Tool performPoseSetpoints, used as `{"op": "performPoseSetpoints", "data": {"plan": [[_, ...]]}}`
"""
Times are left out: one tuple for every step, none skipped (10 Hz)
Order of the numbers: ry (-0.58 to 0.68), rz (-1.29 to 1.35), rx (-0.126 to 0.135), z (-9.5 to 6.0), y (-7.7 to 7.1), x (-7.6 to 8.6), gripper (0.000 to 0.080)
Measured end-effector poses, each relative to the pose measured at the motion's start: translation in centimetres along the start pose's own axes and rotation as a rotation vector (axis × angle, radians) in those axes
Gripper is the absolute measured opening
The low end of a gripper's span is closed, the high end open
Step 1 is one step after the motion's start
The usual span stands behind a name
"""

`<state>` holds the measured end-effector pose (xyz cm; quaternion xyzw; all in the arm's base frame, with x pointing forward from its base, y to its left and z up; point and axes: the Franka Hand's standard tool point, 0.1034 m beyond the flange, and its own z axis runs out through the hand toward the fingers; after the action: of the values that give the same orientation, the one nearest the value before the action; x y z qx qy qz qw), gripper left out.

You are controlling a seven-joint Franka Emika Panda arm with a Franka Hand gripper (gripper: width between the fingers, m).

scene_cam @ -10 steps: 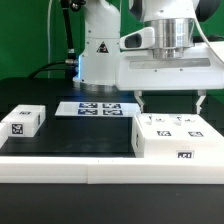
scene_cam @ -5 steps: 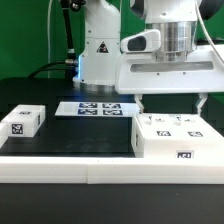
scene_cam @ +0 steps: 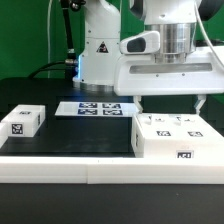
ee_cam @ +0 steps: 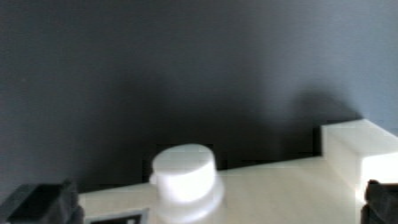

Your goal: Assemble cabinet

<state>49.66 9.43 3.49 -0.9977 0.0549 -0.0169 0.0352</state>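
Hovering just behind the cabinet [scene_cam: 175, 138], the gripper [scene_cam: 171, 105] gapes wide, empty. The marker board [scene_cam: 97, 108] lies at the cabinet's ten o'clock, a white block [scene_cam: 22, 120] at nine.

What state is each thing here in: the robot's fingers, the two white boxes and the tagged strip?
cabinet: resting flat, tags up, not gripped.
fingers: wide open, empty, poised just behind the cabinet.
small white box: sitting apart at the exterior view's left, untouched.
marker board: lying flat, behind both boxes.

cabinet [scene_cam: 170, 140]: exterior view's right | small box [scene_cam: 22, 120]: exterior view's left | marker board [scene_cam: 88, 108]: behind, between them | tool [scene_cam: 172, 104]: behind cabinet
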Motion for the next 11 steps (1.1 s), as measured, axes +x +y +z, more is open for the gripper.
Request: {"op": "performPoseSetpoints", "data": {"plan": [[0.000,-0.007,0.000,0.1,0.0,0.0,0.0797],[0.004,-0.013,-0.002,0.4,0.2,0.1,0.0797],[0.003,-0.020,-0.003,0.6,0.7,0.1,0.0797],[0.003,-0.020,-0.003,0.6,0.7,0.1,0.0797],[0.003,-0.021,-0.003,0.6,0.7,0.1,0.0797],[0.003,-0.021,-0.003,0.6,0.7,0.1,0.0797],[0.010,-0.038,-0.004,0.8,0.9,0.1,0.0797],[0.024,-0.050,-0.009,1.5,1.7,0.1,0.0797],[0.024,-0.049,-0.012,2.1,1.9,0.0,0.0797],[0.030,-0.052,-0.012,2.5,1.7,-0.1,0.0797],[0.036,-0.055,-0.012,2.7,1.5,0.0,0.0797]]}}
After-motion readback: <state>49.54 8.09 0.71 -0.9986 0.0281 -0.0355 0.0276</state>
